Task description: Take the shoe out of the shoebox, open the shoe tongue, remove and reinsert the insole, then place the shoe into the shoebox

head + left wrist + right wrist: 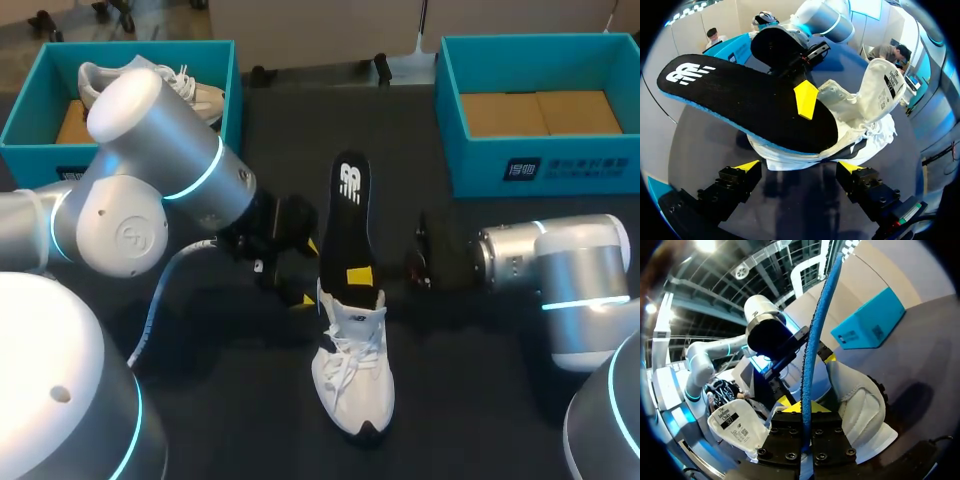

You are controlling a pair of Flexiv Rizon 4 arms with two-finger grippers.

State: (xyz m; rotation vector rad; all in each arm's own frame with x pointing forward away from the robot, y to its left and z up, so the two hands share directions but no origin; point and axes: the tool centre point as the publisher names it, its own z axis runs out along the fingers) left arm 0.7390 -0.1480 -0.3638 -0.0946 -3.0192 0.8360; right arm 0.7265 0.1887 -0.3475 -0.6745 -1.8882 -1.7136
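A white shoe (352, 370) lies on the dark table with its toe toward the near edge. A black insole (347, 225) with a blue underside rises out of its heel opening and slants toward the far side. My right gripper (358, 277) is shut on the insole just above the shoe's collar. In the right wrist view, the insole (815, 335) stands edge-on in that gripper (806, 410). My left gripper (306, 272) is open just left of the heel. From the left wrist, the shoe (860, 117) and insole (740, 97) lie ahead of its spread gripper (800, 167), with the tongue (882, 82) lifted.
A teal shoebox (25, 115) at the far left holds another pale shoe (190, 90). A second teal shoebox (540, 165) at the far right shows only its cardboard floor. A thin cable trails on the table under my left arm.
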